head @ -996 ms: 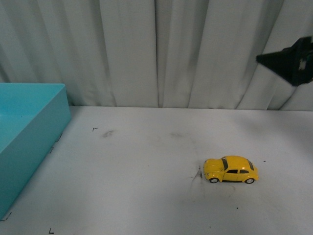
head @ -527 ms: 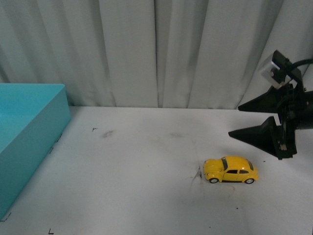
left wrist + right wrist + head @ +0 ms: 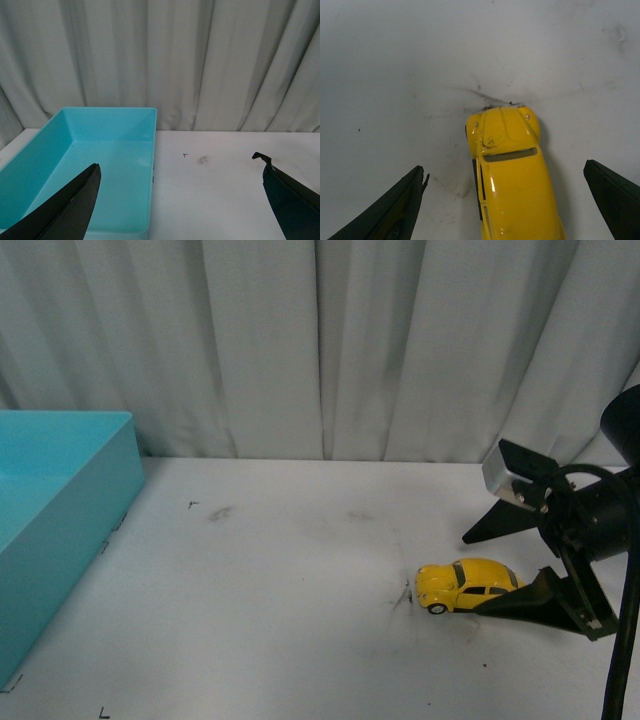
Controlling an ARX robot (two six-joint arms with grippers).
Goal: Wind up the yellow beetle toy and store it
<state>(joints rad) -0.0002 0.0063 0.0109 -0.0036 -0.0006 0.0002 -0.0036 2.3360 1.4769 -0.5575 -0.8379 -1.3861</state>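
Lowered from mid-air down to the table since half a second ago, the right gripper (image 3: 472, 576) now sits around the yellow beetle toy (image 3: 462, 584), which has not shifted from its spot.

A pale pleated curtain (image 3: 300, 340) fills the background. Below it spreads the white table (image 3: 280, 590), scuffed with grey smudges. A turquoise bin (image 3: 60, 490) stands at the table's left edge, well apart from the toy.

The right arm reaches in from the right side, its wrist turned so that one black finger lies on the curtain side of the toy and the other on the robot's side, low against the table. A pale block (image 3: 510, 475) sits on top of the wrist, and a black cable (image 3: 625, 640) loops down beside it. In the right wrist view the gripper (image 3: 505, 169) is spread wide, both fingers clear of the toy (image 3: 512, 185), whose bonnet points away from the wrist. The toy stands on its wheels on the right part of the table.

The left gripper (image 3: 176, 161) shows only in its own wrist view, spread wide and holding nothing, raised above the table and looking over the bin (image 3: 107, 109).

Small black corner-shaped marks (image 3: 104, 712) dot the table; none can be read as writing.
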